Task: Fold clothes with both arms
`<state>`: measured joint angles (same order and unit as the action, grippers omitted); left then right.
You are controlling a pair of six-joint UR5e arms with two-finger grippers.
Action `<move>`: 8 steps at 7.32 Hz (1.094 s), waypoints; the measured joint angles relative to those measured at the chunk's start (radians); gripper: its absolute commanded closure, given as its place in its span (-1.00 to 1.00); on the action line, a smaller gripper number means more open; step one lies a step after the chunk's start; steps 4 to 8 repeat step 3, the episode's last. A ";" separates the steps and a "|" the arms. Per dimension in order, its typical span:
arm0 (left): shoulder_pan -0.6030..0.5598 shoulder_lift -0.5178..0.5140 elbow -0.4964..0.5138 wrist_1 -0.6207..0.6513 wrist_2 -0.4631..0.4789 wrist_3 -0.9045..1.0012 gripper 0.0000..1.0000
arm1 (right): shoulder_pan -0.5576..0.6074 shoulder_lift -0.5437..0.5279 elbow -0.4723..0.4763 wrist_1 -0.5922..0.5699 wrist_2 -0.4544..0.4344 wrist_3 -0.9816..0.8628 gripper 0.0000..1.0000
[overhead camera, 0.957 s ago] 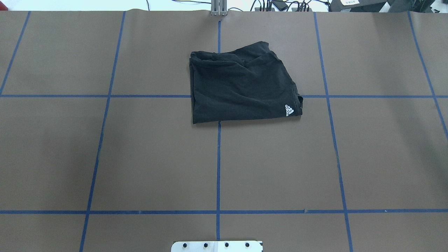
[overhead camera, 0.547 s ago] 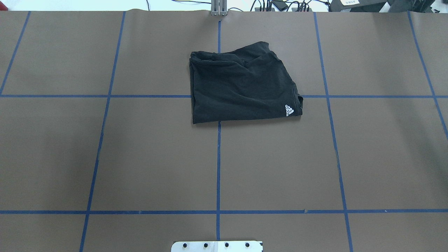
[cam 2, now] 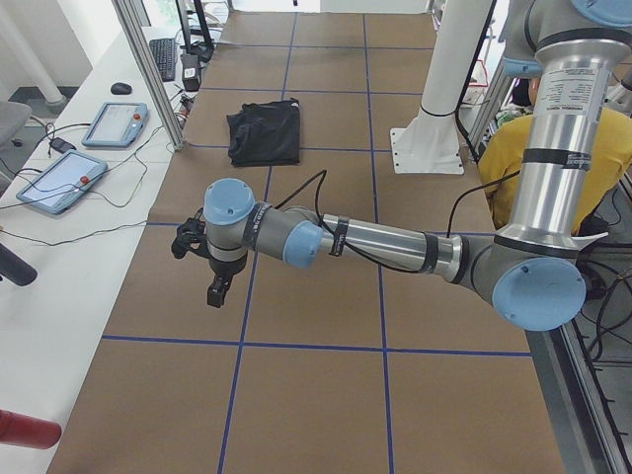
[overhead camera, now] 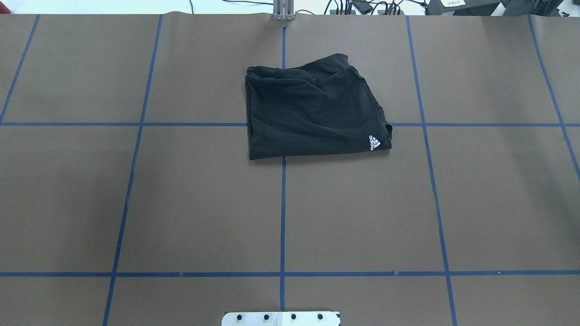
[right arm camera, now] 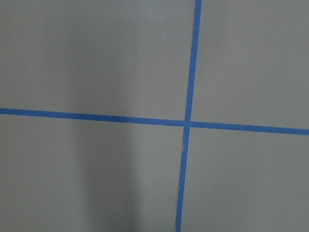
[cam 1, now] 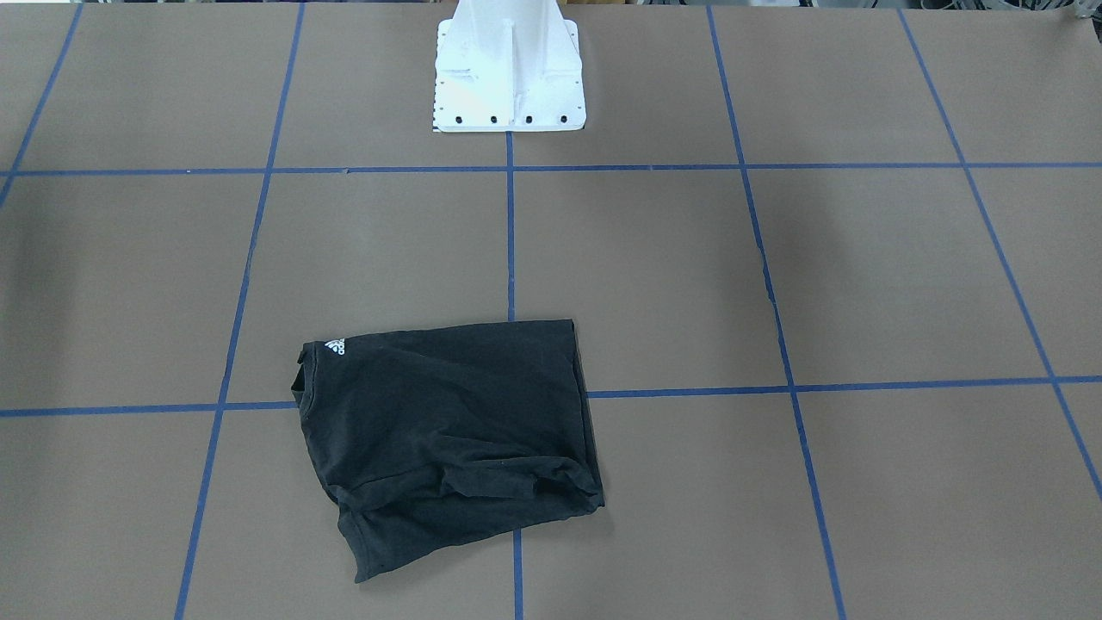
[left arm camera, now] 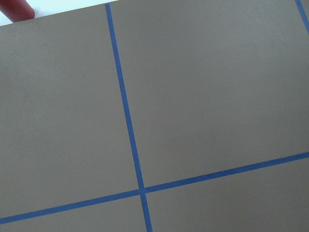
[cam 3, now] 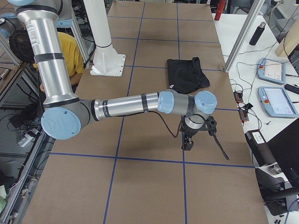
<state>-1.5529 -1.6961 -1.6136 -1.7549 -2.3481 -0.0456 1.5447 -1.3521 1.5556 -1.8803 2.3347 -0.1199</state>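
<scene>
My two arms show only in the side views. From the table's end on my left, my left arm [cam 2: 375, 242] stretches low over the brown table cover [cam 2: 316, 395], and my left pincer [cam 2: 214, 294] hangs above it, pointing down. From the other end, my right arm [cam 3: 126, 105] carries my right pincer [cam 3: 188, 143] the same way. From these views I cannot tell whether either pincer is released or clenched. Both are well apart from the cloth.

The one black T-shirt [overhead camera: 312, 113] lies folded between my two pincers, well beyond each along the table. The overhead and front views add what the side views lose. They show its single small white logo [overhead camera: 374, 143] at one corner, a rumpled edge on the opposite side, and the blue tape lines [overhead camera: 282, 217] it covers where they cross.

Each wrist camera sees only cover and one tape crossing. The left one also catches a red corner [left arm camera: 17, 9].

Around me are one white pedestal [cam 1: 508, 69], two teach pendants [cam 3: 273, 70] on the bench beyond my right pincer, and one person in a yellow shirt [cam 2: 578, 158]. My left arm's upright section partly hides that person.
</scene>
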 measured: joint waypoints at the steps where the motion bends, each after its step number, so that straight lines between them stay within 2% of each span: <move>1: 0.000 0.000 -0.001 0.000 0.001 0.001 -1.00 | 0.000 0.000 0.002 0.004 0.000 0.000 -1.00; 8: -0.002 0.001 -0.008 0.000 0.001 0.000 -1.00 | 0.000 -0.003 0.004 0.018 -0.001 0.000 -1.00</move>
